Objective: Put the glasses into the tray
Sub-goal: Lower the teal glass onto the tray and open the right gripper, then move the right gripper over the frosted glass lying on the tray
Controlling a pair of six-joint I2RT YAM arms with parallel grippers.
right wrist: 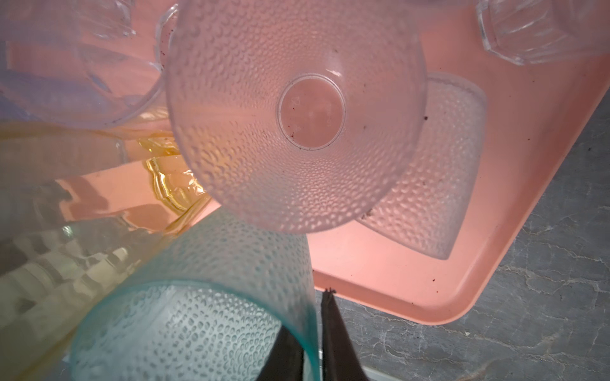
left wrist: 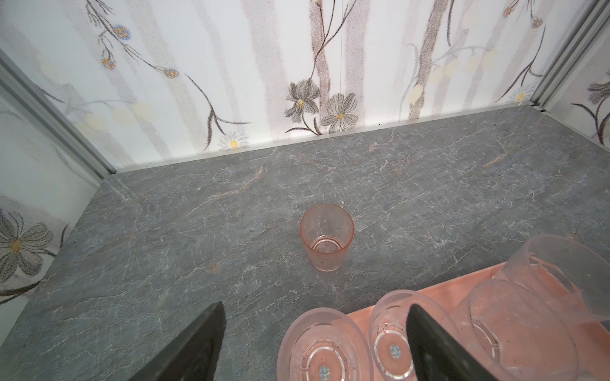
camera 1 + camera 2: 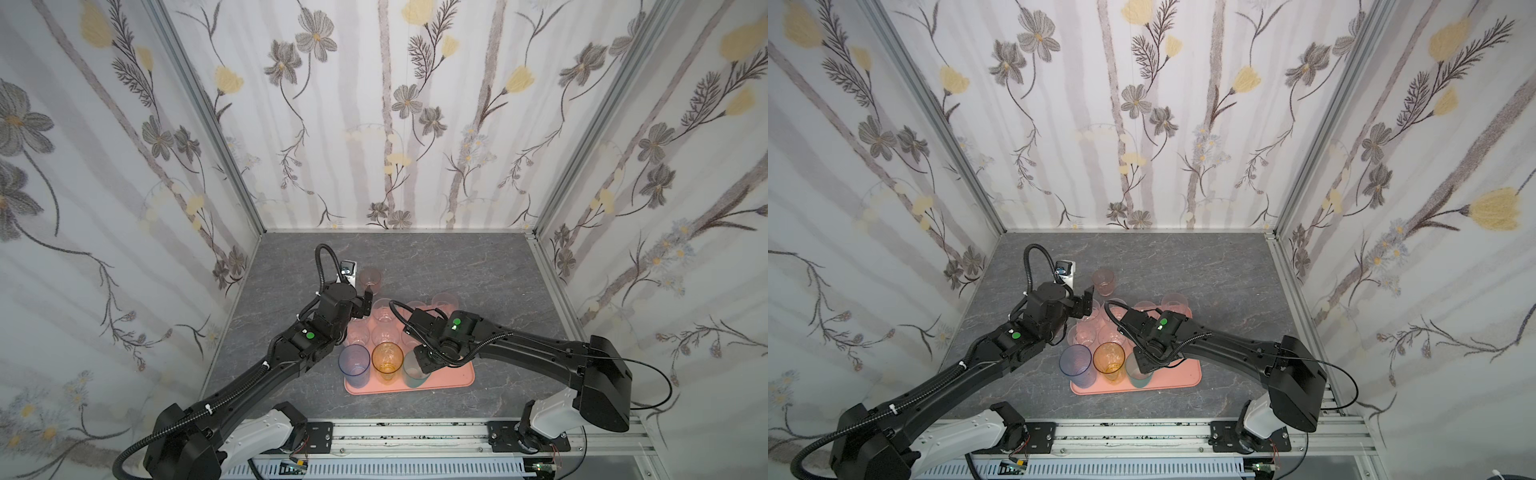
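A short pink glass (image 3: 370,280) (image 2: 326,237) stands upright on the grey table beyond the salmon tray's (image 3: 457,378) far left corner. My left gripper (image 3: 368,305) (image 2: 315,306) hovers open over that corner, empty and short of the pink glass. Several clear glasses (image 3: 384,316) fill the tray's middle and back. Blue (image 3: 354,363), amber (image 3: 387,359) and teal (image 3: 413,372) glasses line its near edge. My right gripper (image 1: 310,313) straddles the teal glass's (image 1: 198,297) rim, one finger inside and one outside, with a thin gap at the wall.
Floral walls enclose the table on three sides. Bare grey tabletop (image 3: 478,266) lies behind and to the right of the tray. The tray's near right part (image 1: 495,231) holds a clear glass lying on its side. A rail with both arm bases (image 3: 415,436) runs along the front edge.
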